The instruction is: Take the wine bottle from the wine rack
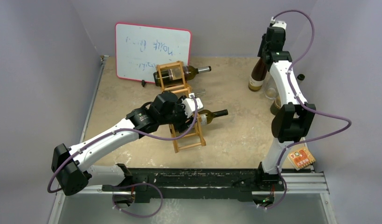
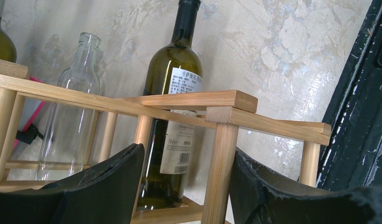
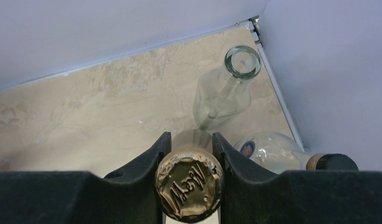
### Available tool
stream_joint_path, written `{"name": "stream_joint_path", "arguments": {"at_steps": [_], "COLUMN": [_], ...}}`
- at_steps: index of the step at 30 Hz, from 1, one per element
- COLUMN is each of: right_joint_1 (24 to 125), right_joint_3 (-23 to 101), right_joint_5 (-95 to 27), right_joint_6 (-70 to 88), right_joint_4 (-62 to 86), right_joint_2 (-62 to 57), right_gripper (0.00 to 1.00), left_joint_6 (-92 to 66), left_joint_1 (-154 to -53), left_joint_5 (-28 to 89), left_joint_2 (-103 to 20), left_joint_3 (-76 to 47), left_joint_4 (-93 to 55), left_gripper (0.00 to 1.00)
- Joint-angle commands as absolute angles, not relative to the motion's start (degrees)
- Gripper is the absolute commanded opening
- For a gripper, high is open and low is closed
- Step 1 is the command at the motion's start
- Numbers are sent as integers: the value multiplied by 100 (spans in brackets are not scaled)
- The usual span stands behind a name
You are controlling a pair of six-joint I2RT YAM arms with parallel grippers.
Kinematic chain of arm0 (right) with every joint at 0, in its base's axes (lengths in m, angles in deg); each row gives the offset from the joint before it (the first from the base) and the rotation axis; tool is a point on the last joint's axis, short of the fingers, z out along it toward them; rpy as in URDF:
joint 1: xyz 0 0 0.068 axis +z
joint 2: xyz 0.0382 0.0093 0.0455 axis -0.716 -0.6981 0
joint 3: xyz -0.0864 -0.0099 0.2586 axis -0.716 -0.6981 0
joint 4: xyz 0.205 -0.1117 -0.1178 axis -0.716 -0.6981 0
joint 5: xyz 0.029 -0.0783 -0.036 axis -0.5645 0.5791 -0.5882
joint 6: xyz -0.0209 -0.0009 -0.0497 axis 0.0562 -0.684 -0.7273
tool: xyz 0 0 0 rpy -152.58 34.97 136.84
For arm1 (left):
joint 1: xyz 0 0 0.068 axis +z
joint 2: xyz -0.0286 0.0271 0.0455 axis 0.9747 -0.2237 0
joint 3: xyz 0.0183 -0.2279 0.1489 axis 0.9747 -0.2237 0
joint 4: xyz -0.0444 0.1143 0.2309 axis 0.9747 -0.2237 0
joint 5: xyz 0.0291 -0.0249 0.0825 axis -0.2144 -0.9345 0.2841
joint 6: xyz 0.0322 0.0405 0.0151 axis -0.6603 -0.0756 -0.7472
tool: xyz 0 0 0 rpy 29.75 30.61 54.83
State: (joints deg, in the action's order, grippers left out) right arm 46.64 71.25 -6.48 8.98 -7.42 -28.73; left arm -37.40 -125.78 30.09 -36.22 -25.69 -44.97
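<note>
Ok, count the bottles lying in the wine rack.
3: a far green bottle at the back end, a clear bottle in the middle, and a near green bottle just beyond the left claw. That claw may hide more.

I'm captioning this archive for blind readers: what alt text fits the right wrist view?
The right pincer is shut on a bottle with a gold foil top, seen from above. Beyond it, an uncapped clear glass bottle stands on the tan table, and a rounded clear bottle with a black cap is beside it.
</note>
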Motion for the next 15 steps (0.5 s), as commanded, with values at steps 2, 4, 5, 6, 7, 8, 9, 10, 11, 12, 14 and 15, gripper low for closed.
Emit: {"name": "stream_joint_path", "arguments": {"at_steps": [2,4,5,6,7,8,9,10,11,12,14,15], "right_joint_1": [4678,4680,4679,4678,4681,4674,4678,4678,4677,4678,4683,4679], "right_joint_3": [7361,7199,7115,7058,7020,6971,6916,6845,6791,6767,6845,6953], "right_joint_5": [-304,-344,-372,-378,-366,-351,-348,-378,-497,-572,-587,-580], "right_joint_6": [1114,1229,1276,1313,1359,1414,1430,1435,1412,1368,1256,1229], "right_joint_4": [1064,1078,1074,1043,980,926,906,905,904,903,801,707], "right_joint_2": [-2194,-2146,-2128,-2121,-2114,-2098,-2055,-2005,-1960,-1913,-1860,-1858], "right_gripper": [0,0,3,8,12,17,23,33,41,53,67,73], "left_joint_6": [-3753,-3750,-3754,-3754,-3754,-3754,-3754,-3754,-3754,-3754,-3754,-3743], "left_joint_1": [-12542,-12542,-12542,-12542,-12539,-12541,-12542,-12542,-12541,-12541,-12542,-12542], "left_joint_5": [3003,3001,3006,3002,3004,3009,3020,3025,3043,3055,3079,3087], "left_joint_2": [-3624,-3624,-3619,-3624,-3621,-3626,-3618,-3609,-3611,-3605,-3600,-3600], "left_joint_3": [-2582,-2584,-2579,-2583,-2580,-2579,-2590,-2588,-2595,-2597,-2610,-2610], "left_joint_4": [-4314,-4314,-4314,-4317,-4310,-4313,-4313,-4314,-4314,-4314,-4304,-4305], "left_gripper": [65,67,69,70,73,75,77,78,79,80,82,82]}}
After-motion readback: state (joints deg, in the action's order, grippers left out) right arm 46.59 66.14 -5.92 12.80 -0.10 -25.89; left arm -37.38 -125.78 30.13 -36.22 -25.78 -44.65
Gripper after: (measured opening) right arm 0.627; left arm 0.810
